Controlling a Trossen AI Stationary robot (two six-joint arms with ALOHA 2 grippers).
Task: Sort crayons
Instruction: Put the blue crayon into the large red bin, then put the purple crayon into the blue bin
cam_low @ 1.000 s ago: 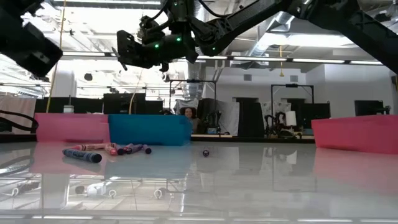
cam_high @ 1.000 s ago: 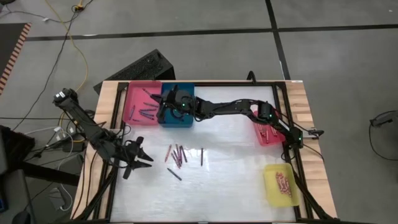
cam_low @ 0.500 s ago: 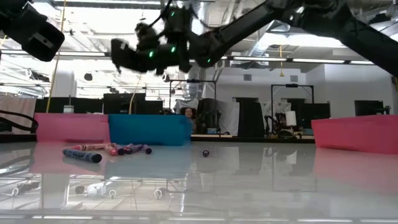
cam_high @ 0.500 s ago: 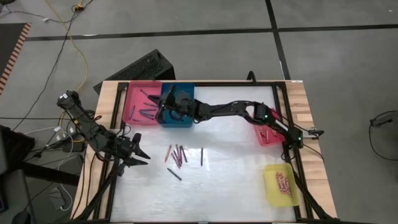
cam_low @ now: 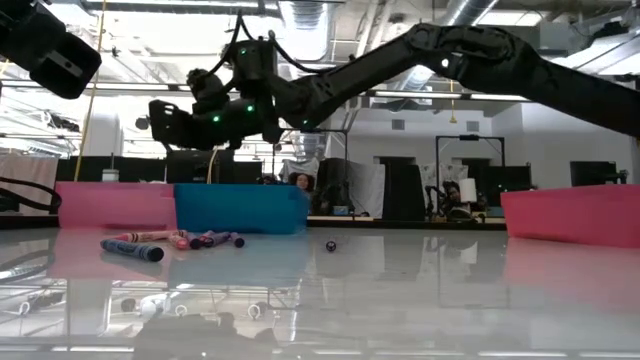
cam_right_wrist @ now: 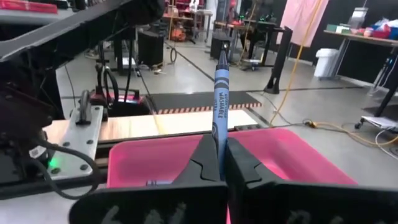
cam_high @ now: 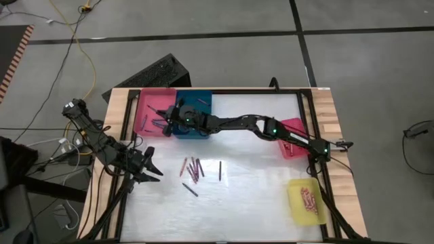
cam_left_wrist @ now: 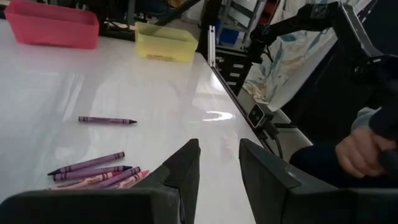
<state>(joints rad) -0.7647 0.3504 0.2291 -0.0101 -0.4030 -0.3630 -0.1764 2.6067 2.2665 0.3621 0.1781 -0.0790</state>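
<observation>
My right gripper [cam_high: 165,114] reaches level across the far side of the table, above the edge where the blue tray [cam_high: 201,103] meets the pink tray [cam_high: 144,102]. It is shut on a blue crayon [cam_right_wrist: 221,87]. Several loose crayons [cam_high: 193,169] lie flat mid-table, and they also show as crayons [cam_left_wrist: 93,169] in the left wrist view. My left gripper [cam_high: 152,169] hangs open near the table's left edge, with nothing between its fingers [cam_left_wrist: 186,168]. My right gripper pinches the blue crayon by its lower end [cam_right_wrist: 217,134] between its two fingertips. The fingers come level from the table's right side. The rest of the crayon sticks out beyond the fingertips, lifted clear above the pink tray [cam_right_wrist: 280,155].
A second pink tray [cam_high: 296,126] stands at the right edge and a yellow tray [cam_high: 306,200] at the near right, both with crayons inside. The pink tray at the far left holds several crayons. A person's hand [cam_left_wrist: 360,146] shows beyond the table's near edge.
My right gripper has moved down and toward the table's left edge, from over the blue tray to its border with the pink tray. It has stayed shut on the blue crayon.
</observation>
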